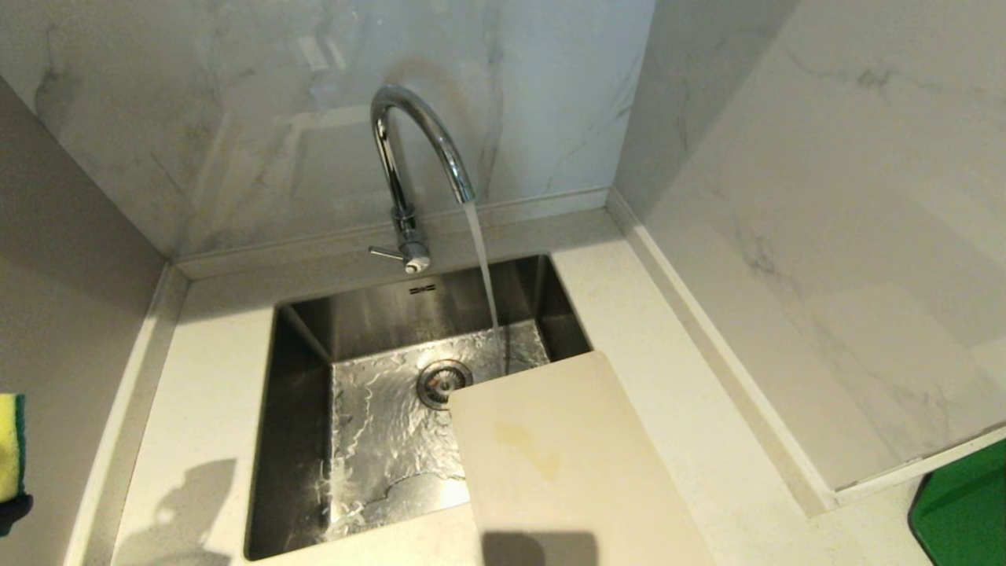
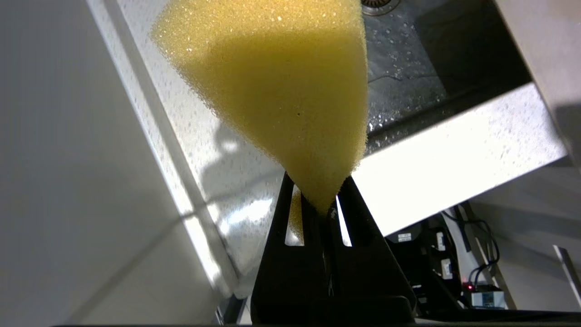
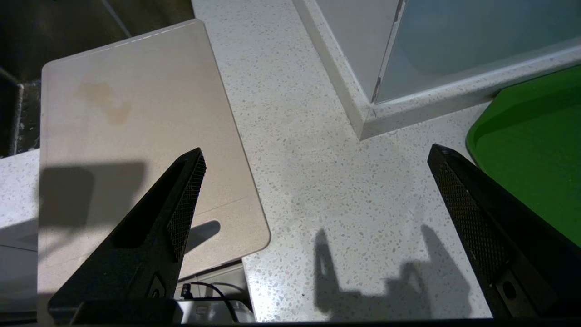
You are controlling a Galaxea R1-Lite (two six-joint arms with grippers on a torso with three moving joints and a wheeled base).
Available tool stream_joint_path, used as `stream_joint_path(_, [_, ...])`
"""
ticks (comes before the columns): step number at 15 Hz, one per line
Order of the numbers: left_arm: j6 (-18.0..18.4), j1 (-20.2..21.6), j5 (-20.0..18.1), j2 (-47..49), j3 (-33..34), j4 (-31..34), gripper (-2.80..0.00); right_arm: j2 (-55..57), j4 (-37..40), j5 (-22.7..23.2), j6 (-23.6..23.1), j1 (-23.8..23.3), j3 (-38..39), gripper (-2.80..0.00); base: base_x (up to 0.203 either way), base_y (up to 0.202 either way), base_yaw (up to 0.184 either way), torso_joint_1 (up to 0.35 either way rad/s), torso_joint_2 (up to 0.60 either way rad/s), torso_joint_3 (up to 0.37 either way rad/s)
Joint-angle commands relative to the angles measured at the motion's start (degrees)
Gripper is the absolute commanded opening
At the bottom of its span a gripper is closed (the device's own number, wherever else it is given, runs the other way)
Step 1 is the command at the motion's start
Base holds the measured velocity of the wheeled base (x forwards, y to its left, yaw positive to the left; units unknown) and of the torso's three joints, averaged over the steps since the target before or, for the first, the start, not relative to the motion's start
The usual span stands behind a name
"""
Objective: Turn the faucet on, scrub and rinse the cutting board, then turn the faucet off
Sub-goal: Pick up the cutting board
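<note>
Left wrist view shows the left gripper [image 2: 323, 204] clamping the sponge [image 2: 277, 91]; the right gripper [image 3: 313, 159] gapes empty beside the cutting board [image 3: 136, 136].

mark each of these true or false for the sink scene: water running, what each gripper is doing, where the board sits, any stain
1. Water is running from the faucet into the sink. True.
2. The left gripper is open and empty. False: it is shut on the sponge.
3. The cutting board lies flat in the bottom of the sink. False: it rests at the sink's right front corner, one corner jutting over the basin.
4. The right gripper is open and holds nothing. True.
5. The cutting board has no marks. False: a yellowish stain shows on it.
</note>
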Motion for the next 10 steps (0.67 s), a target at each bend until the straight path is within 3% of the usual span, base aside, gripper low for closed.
stream_joint_path(1, [0.1, 1.4, 0.0, -7.9, 5.5, -0.8, -2.8, -0.1, 0.0, 0.0, 0.0, 0.0, 0.1, 0.0, 0.0, 0.0, 0.0, 0.0, 0.0, 0.0])
stream_joint_path(6, [1.5, 6.2, -0.4, -15.7, 18.2, -7.7, -2.8, -0.1, 0.0, 0.0, 0.0, 0.0, 0.1, 0.0, 0.0, 0.0, 0.0, 0.0, 0.0, 0.0])
stream_joint_path(10, [2.4, 7.0, -0.7, -22.4, 26.1, -13.4, -2.8, -0.1, 0.0, 0.0, 0.0, 0.0, 0.1, 0.0, 0.0, 0.0, 0.0, 0.0, 0.0, 0.0])
